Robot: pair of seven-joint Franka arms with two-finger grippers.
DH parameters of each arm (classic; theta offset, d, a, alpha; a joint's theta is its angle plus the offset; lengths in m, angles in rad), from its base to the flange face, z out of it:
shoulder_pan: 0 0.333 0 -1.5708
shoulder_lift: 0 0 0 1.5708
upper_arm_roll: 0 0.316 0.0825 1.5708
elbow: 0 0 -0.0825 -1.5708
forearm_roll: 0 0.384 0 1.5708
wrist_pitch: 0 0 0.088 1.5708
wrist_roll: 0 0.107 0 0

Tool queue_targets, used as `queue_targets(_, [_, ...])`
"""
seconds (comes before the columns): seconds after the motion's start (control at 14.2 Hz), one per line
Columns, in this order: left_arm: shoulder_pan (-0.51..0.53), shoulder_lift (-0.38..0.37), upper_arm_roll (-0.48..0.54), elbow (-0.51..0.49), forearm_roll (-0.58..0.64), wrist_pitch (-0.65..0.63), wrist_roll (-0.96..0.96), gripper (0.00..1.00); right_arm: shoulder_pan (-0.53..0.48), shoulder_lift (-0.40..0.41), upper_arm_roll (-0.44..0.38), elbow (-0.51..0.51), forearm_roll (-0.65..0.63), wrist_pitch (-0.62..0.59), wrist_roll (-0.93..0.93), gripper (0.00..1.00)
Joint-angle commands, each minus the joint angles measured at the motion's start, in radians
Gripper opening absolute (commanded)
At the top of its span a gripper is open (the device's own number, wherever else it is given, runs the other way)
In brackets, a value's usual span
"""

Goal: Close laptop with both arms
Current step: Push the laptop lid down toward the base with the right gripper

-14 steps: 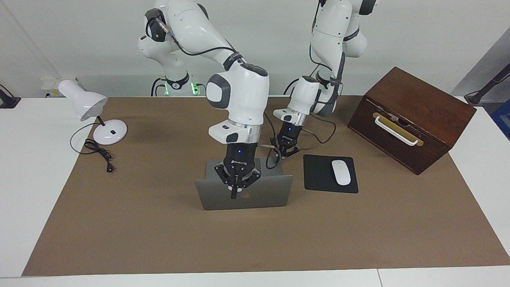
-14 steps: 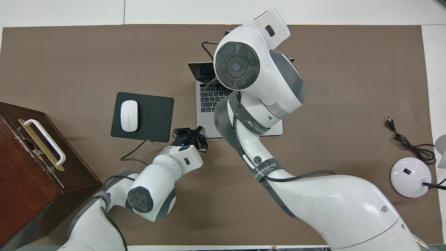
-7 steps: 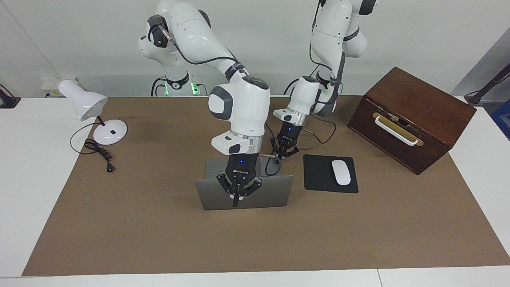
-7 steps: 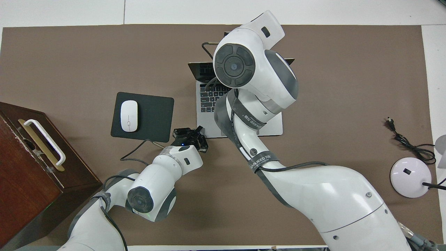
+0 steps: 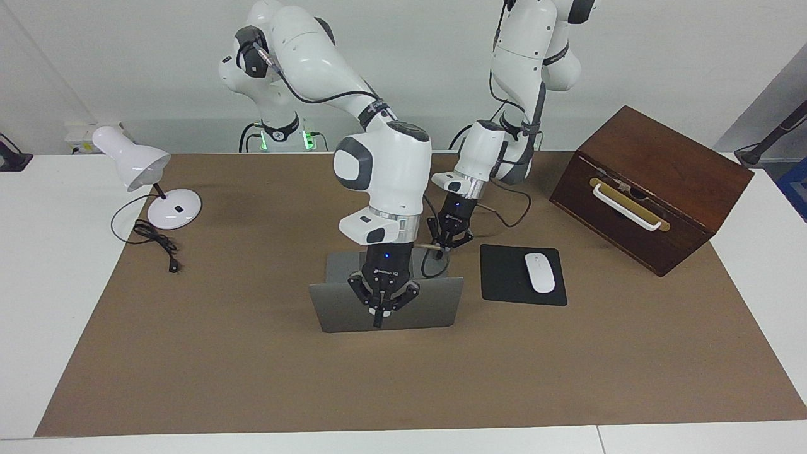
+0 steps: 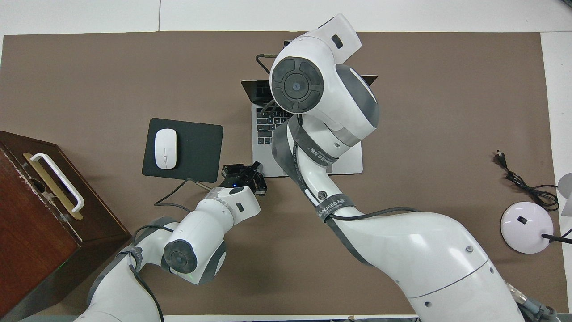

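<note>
The silver-grey laptop (image 5: pixel 340 309) stands open in the middle of the brown mat, its lid upright with the outer face turned away from the robots; its keyboard (image 6: pixel 267 127) shows in the overhead view. My right gripper (image 5: pixel 378 320) is shut and points down, high, near the level of the lid's top edge, on its outer side; I cannot tell whether it touches. In the overhead view the right wrist hides it. My left gripper (image 5: pixel 449 246) is shut and sits low at the base's corner nearest the robots, toward the left arm's end (image 6: pixel 256 170). Neither gripper holds anything.
A black mouse pad (image 5: pixel 504 277) with a white mouse (image 5: pixel 539 272) lies beside the laptop toward the left arm's end. A brown wooden box (image 5: pixel 649 183) stands past it. A white desk lamp (image 5: pixel 135 165) and its cord (image 5: pixel 154 239) are at the right arm's end.
My right gripper has sunk lower on the lid's outer side and shifted slightly toward the left arm's end. The lid and the left arm have not visibly moved.
</note>
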Motion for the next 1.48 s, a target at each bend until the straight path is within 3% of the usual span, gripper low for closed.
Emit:
queue_targets(0.0, [-0.034, 0.048, 0.010, 0.010, -0.004, 0.015, 0.007, 0.00, -0.016, 0.023, 0.010, 0.030, 0.048, 0.007, 0.031, 0.00])
queue_targets(0.49, [-0.034, 0.050, 0.010, 0.012, -0.004, 0.015, 0.007, 0.00, -0.027, 0.009, 0.010, 0.028, 0.252, -0.113, -0.100, 0.00])
queue_targets(1.41, [-0.035, 0.051, 0.010, 0.015, -0.004, 0.015, 0.007, 0.00, -0.029, -0.026, 0.025, 0.025, 0.464, -0.298, -0.186, 0.00])
